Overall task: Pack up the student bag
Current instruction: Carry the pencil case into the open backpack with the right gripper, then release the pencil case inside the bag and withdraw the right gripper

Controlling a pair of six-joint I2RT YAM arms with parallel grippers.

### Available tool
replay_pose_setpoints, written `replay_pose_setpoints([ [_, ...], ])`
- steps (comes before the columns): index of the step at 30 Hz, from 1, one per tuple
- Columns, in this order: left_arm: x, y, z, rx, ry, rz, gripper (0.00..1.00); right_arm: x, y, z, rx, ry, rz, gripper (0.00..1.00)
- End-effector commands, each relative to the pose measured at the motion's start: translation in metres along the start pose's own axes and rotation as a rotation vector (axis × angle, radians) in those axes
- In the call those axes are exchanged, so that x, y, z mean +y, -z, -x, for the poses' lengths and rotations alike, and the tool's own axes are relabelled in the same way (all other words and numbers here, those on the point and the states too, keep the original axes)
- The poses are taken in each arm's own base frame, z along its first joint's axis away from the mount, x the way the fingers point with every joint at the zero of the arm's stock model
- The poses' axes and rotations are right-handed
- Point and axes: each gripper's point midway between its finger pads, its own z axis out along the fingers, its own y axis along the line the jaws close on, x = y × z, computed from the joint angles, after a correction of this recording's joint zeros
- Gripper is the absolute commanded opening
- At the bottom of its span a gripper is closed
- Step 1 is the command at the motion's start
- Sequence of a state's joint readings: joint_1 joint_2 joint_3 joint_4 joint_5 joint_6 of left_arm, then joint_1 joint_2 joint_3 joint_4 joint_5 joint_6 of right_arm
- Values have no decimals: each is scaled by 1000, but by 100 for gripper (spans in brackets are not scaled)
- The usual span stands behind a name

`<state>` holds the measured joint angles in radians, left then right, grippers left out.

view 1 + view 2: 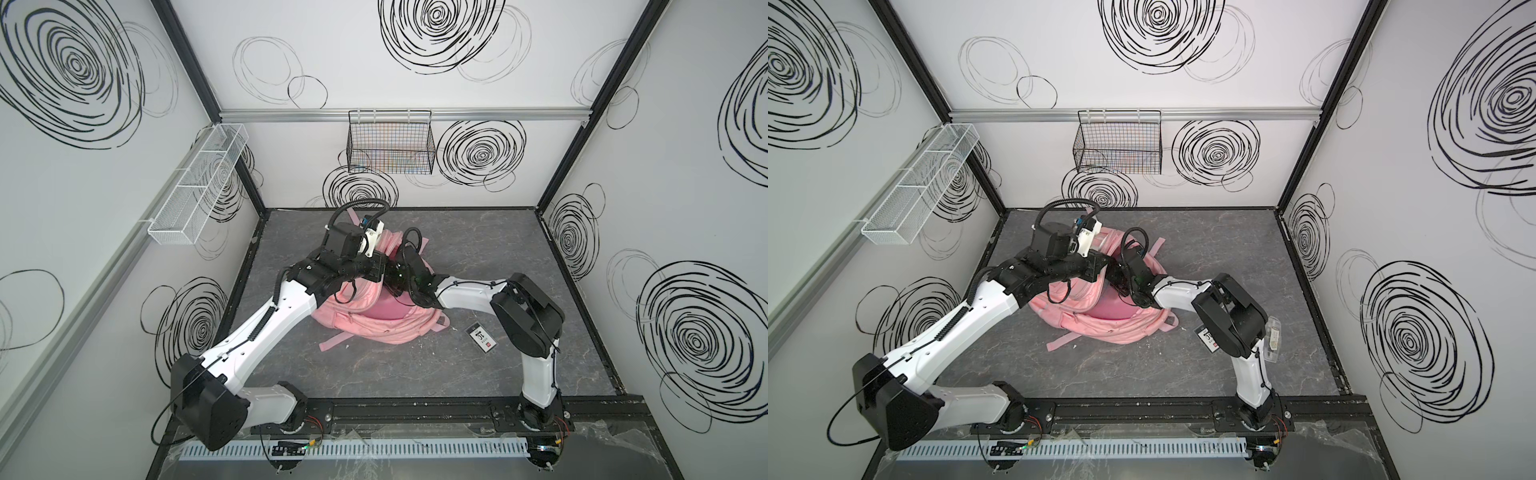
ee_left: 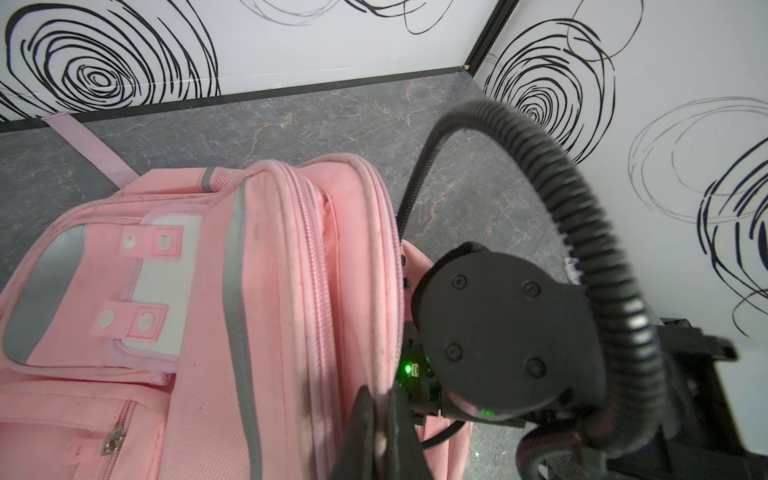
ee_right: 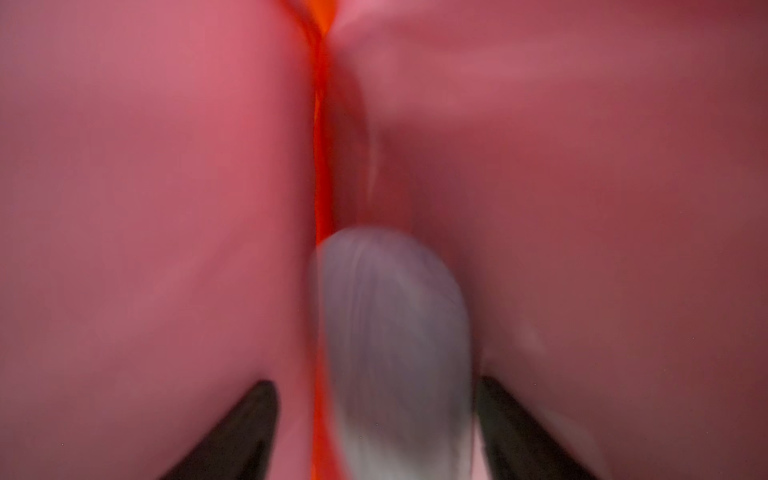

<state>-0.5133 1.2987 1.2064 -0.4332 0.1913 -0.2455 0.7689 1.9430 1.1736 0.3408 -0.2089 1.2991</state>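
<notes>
Left arm [image 1: 266, 328], right arm [image 1: 469, 291]: white link shells, black joint housings. Black corrugated conduit [image 2: 582, 199]; round black cap [image 2: 494, 324], four screws. Left hand [image 2: 378, 395]: black tapered fingers.

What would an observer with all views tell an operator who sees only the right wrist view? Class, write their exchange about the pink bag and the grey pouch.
Operator: All I see is pink blur around a grey pouch. Where is my right gripper?
Observer: Reaching into the bag, which lies on the table.
Operator: What holds it open?
Observer: The left gripper, shut on its rim.
</notes>
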Motion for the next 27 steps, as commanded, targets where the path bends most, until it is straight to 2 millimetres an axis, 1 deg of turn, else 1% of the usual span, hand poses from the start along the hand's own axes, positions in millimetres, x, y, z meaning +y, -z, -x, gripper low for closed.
replay_pose_setpoints([
  [1, -23, 37, 69, -249, -45, -80, 0, 20, 24, 22, -75, 9, 50, 100],
  [4, -18, 35, 70, -255, -26, -79, 0, 19, 29, 21, -46, 16, 47, 100],
  [5, -17, 34, 69, -255, -21, -78, 0, 18, 33, 21, -49, 21, 47, 100],
  [7, -15, 33, 69, -259, -14, -77, 0, 16, 45, 25, -80, 48, 20, 100],
  [9, -14, 30, 66, -262, -7, -80, 0, 12, 62, 31, -126, 102, -39, 100],
  [12, -12, 21, 58, -253, 3, -86, 0, 12, 97, 44, -207, 216, -101, 100],
  [14, -10, 13, 52, -243, 8, -88, 0, 8, 125, 54, -276, 282, -142, 100],
  [17, -4, 2, 42, -228, 13, -62, 0, -8, 169, 69, -395, 393, -241, 100],
  [18, -3, 0, 39, -222, 11, -57, 0, -15, 183, 74, -431, 434, -286, 100],
  [21, -5, -9, 29, -208, 1, -61, 0, -49, 229, 94, -562, 493, -467, 100],
  [23, -10, -15, 20, -193, -9, -75, 0, -76, 255, 105, -585, 500, -549, 100],
  [24, -11, -19, 16, -183, -11, -79, 0, -90, 265, 109, -587, 480, -585, 100],
  [26, -16, -25, 8, -161, -20, -94, 0, -124, 292, 120, -605, 399, -667, 100],
  [27, -18, -27, 6, -152, -22, -100, 0, -137, 303, 124, -607, 373, -693, 100],
])
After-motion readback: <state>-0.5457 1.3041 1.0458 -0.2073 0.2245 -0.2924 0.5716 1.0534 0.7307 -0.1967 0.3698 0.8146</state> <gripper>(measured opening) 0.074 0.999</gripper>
